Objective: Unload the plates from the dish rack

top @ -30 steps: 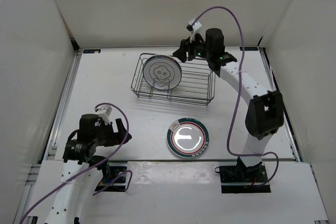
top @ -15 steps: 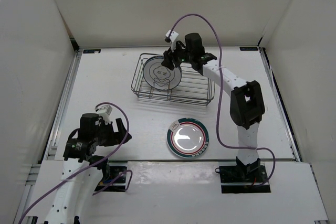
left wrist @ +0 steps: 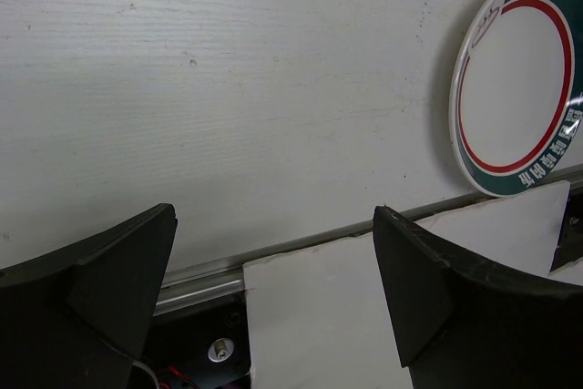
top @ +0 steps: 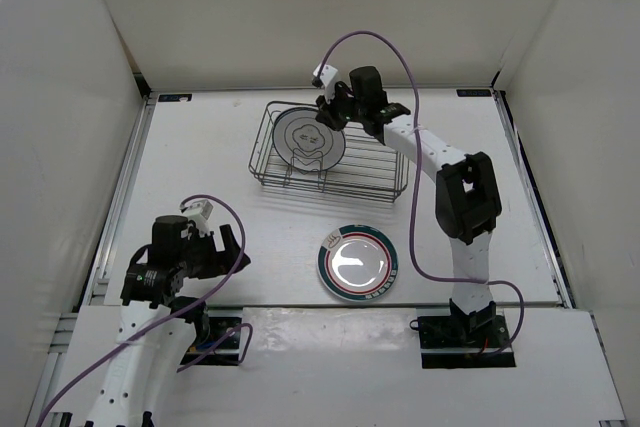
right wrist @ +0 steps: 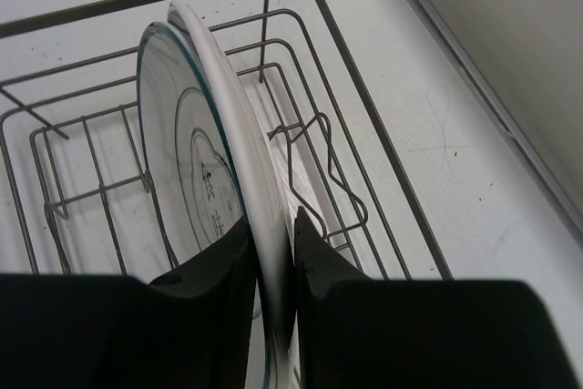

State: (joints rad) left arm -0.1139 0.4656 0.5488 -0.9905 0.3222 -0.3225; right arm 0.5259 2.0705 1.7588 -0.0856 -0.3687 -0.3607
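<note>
Right wrist view: the right hand [right wrist: 271, 225] is closed on the rim of the upright white plate [right wrist: 223, 88] at the dish rack's [right wrist: 383, 134] left end. Next, it likely lets go of the plate, leaving it in the rack.

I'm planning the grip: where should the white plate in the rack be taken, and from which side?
By its top rim, from above. The white plate stands on edge in the rack, so only that thin upper rim is free.
</note>
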